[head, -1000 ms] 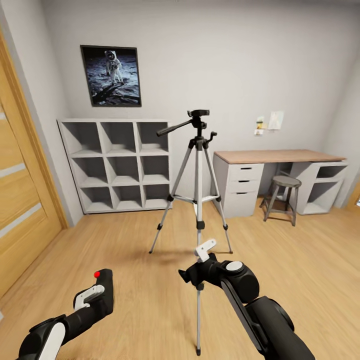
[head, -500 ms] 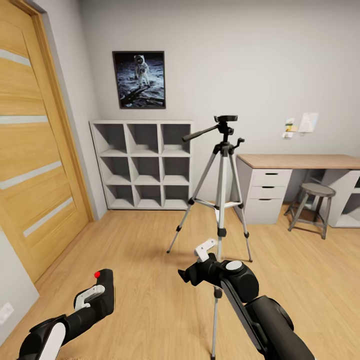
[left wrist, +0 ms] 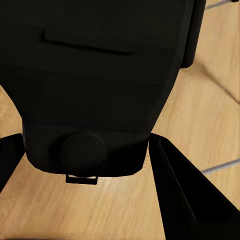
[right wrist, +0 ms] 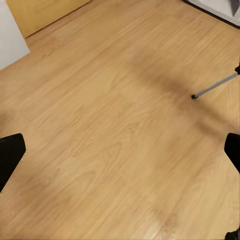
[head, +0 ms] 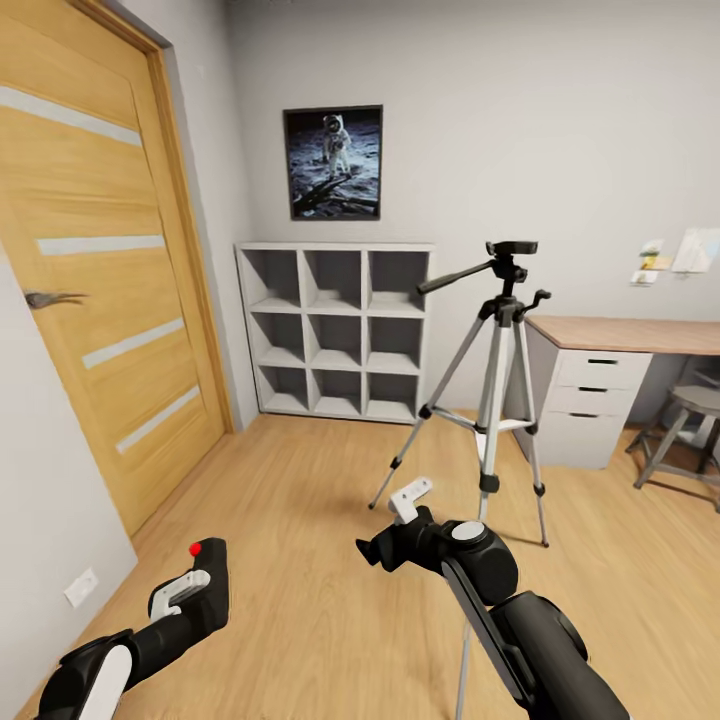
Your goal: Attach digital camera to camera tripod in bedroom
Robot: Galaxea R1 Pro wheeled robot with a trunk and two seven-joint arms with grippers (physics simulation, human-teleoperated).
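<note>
Light wood floor [head: 300,520] of the bedroom, seen from the head camera. The camera tripod [head: 497,390] stands on this floor to the right of centre, its silver legs spread, its black pan head and long handle at the top; one leg runs down behind the right arm toward the lower edge of the view. Behind it, against the pale grey wall, stand white cube shelves [head: 337,330] with a framed astronaut picture [head: 333,162] above them. A desk with drawers [head: 610,385] and a stool [head: 690,425] lie to the right; a wooden door [head: 100,280] lies to the left. The left gripper [head: 195,590] holds the digital camera [head: 208,580], red button uppermost; in the left wrist view the black body [left wrist: 95,85] sits pinched between the two fingers [left wrist: 185,195]. The right gripper [head: 385,540] is held low in front of the tripod, empty; the right wrist view shows its fingers [right wrist: 10,157] spread wide over bare floor, with one tripod foot [right wrist: 195,96] nearby.
</note>
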